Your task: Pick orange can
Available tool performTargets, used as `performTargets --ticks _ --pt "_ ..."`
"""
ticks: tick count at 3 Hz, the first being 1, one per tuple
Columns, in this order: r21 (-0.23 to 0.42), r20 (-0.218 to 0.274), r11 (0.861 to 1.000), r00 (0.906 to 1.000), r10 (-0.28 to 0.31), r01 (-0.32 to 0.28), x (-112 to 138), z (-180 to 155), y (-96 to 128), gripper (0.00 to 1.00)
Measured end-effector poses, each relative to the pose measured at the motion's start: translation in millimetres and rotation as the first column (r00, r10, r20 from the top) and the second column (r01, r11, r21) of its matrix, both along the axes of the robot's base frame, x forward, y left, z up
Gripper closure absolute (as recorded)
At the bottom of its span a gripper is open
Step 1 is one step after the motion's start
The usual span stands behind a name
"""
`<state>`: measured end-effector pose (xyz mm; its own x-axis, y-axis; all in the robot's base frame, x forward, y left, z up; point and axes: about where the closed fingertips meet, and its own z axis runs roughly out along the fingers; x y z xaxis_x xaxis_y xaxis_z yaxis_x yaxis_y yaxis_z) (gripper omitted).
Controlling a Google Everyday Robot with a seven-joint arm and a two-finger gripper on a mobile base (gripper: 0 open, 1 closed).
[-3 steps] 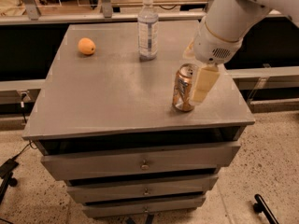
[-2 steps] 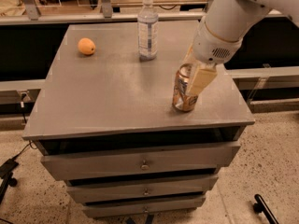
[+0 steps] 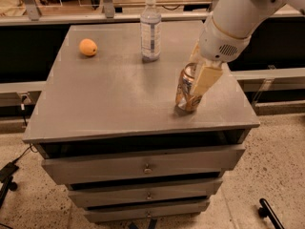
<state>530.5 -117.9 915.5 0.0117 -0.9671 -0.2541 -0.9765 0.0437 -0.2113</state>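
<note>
The orange can (image 3: 184, 93), shiny orange-copper with a silver top, stands on the grey cabinet top (image 3: 119, 94) near its front right corner and leans slightly. My gripper (image 3: 197, 84) comes down from the upper right on a white arm and sits over the can's right side. Its cream tip overlaps the can's front and covers part of the can. The can's base rests on the cabinet top.
A tall clear water bottle (image 3: 150, 28) stands at the back middle of the top. A small round orange fruit (image 3: 88, 47) lies at the back left. Drawers (image 3: 143, 166) run below the top. A black caster (image 3: 269, 213) shows on the floor at the lower right.
My gripper has stayed in place, overlapping the can's right side, and has nearly closed. The can, bottle and fruit have stayed in place.
</note>
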Motion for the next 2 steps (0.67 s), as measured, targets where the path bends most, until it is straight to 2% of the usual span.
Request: performTargets --ticks 1,2 --pt "0.024 0.012 1.0 0.9999 0.006 -0.006 -2 42 6 1.0" --pt "0.003 0.048 1.0 0.9986 0.024 -0.024 -7 89 20 1.0"
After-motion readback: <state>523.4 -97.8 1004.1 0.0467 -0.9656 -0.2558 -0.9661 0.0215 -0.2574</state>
